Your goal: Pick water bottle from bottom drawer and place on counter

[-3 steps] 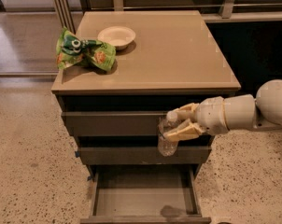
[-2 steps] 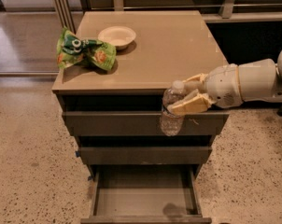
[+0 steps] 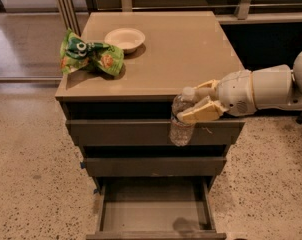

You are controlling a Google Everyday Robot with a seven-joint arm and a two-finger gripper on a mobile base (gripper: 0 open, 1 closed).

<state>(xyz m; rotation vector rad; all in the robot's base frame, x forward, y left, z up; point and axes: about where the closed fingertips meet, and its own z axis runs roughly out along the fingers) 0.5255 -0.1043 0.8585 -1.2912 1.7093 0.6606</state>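
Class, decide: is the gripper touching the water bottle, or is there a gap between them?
Touching. The camera view shows the gripper shut on the water bottle, one finger on each side just below its cap, holding it in the air.

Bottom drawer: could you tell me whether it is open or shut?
Open: the bottom drawer is pulled out; the hand grips the water bottle by the counter edge.
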